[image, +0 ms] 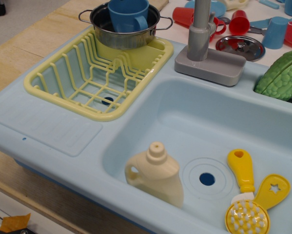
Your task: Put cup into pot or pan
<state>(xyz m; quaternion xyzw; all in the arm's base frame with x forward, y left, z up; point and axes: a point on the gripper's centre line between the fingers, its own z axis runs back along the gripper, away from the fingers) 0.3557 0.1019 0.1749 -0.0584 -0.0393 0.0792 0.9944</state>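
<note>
The medium-blue cup [127, 14] stands upright inside the shiny steel pot [117, 36], its loop handle pointing to the front right. The cup's top is cut off by the upper frame edge. The pot, with two thin wire side handles, sits on the far end of the yellow dish rack [82, 78]. No gripper shows in this view.
A light-blue toy sink [194, 126] holds a cream bottle [156, 173], a yellow brush [244, 204] and a yellow spatula [272, 190]. A grey faucet [203, 34] stands behind it. A steel lid [240, 46], red and light-blue cups and a green vegetable [282, 75] lie at the back right.
</note>
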